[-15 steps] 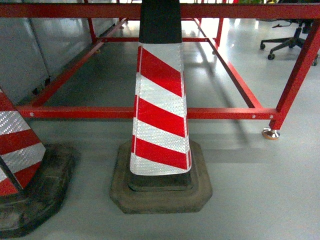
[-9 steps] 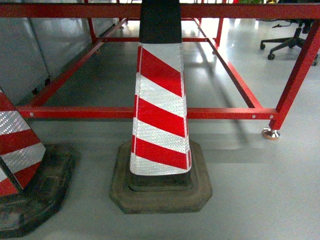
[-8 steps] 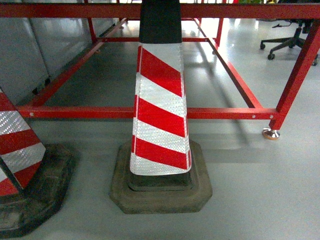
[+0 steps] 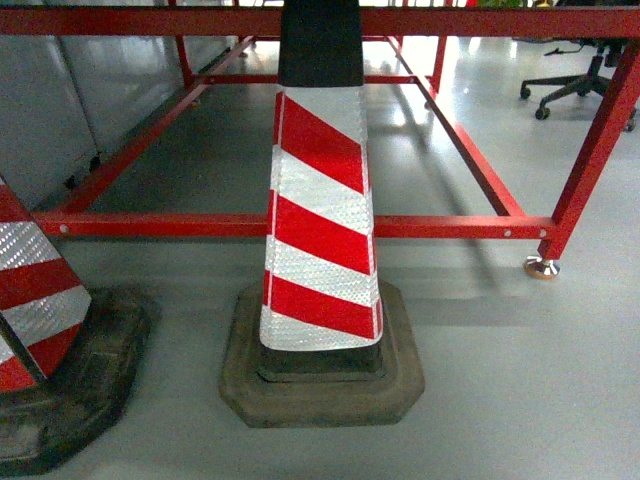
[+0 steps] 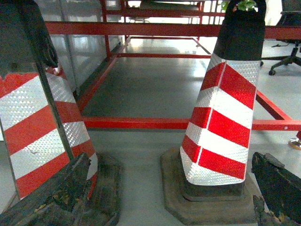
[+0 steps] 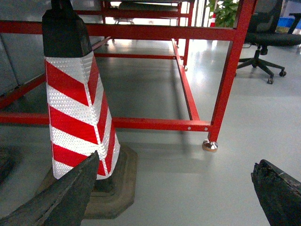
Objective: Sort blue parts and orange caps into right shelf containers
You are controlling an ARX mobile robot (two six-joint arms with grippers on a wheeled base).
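Standing on the grey floor (image 4: 520,400) in front of a red frame (image 4: 450,227) were two striped cones (image 4: 320,230). L gripper (image 5: 164,197) and R gripper (image 6: 178,197) both spread wide, holding nothing. Parts, caps, shelf & crates: not in any view.

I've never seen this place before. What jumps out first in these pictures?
A tall red-and-white striped traffic cone on a black rubber base stands on the grey floor, dead centre in the head view. A second striped cone sits at the left edge. Behind them runs a red metal frame, with an office chair at far right.
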